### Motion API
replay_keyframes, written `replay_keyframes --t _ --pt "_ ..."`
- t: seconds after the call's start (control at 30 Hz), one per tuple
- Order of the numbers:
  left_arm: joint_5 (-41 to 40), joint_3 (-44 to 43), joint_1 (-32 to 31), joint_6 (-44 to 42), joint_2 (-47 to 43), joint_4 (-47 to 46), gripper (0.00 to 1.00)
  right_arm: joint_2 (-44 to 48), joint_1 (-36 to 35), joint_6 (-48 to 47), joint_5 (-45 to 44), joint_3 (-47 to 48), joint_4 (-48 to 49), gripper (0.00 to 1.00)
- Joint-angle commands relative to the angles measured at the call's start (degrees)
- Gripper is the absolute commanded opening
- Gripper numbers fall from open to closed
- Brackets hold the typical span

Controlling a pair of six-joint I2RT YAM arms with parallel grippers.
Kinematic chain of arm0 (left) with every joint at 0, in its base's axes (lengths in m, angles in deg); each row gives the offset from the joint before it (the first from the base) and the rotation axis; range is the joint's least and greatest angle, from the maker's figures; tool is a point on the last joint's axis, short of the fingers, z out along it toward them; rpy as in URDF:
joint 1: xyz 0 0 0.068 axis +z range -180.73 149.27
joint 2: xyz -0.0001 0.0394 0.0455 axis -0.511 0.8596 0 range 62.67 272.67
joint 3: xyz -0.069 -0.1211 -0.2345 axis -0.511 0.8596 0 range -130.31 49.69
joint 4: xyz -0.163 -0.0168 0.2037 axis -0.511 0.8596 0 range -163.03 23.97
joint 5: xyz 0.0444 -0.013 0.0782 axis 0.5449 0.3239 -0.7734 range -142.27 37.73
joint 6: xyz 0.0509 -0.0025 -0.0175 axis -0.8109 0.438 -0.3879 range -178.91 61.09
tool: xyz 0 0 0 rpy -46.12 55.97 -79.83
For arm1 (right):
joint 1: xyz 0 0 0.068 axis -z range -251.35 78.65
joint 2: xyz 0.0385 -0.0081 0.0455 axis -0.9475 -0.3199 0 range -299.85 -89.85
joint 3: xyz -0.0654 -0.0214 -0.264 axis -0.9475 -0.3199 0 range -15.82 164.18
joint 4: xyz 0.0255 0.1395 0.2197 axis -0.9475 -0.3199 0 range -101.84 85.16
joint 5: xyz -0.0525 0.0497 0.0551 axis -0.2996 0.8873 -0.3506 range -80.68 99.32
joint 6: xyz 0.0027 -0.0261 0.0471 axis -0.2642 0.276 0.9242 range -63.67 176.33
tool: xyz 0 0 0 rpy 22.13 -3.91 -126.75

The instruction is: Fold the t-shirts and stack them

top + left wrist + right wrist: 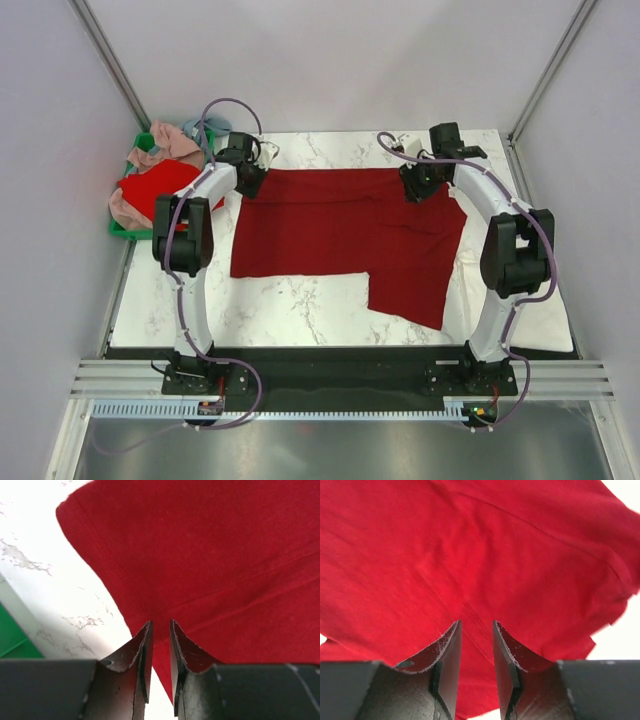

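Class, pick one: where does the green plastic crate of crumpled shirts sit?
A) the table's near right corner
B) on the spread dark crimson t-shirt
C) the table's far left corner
C: the green plastic crate stands at the white marble table's far left corner.

Spread t-shirt [340, 235] laid across the table's middle, crate [120, 232] set just off the far left corner, heaped t-shirts [160, 185] piled within it.

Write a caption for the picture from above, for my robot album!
Left gripper and right gripper reach the far edge of a dark red t-shirt spread on the marble table.
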Motion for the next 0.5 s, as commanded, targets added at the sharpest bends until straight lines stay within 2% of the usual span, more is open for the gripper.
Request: replay_keyframes --t 0.0,0.27,0.47 --pt "0.92 -3.2 0.08 -0.16 2.03 0.18 0.26 0.81 -1.62 -1.18 1.5 0.39 2.49 0.39" --pt "-0.22 -4.17 0.16 0.11 4.75 1.41 0.26 -3.31 -7.59 -2.84 -0.17 2.15 2.76 0.39" --pt "-0.39 -3.65 0.16 0.02 4.23 1.5 0.26 -7.09 -9.53 -3.02 -1.22 2.5 2.67 0.39"
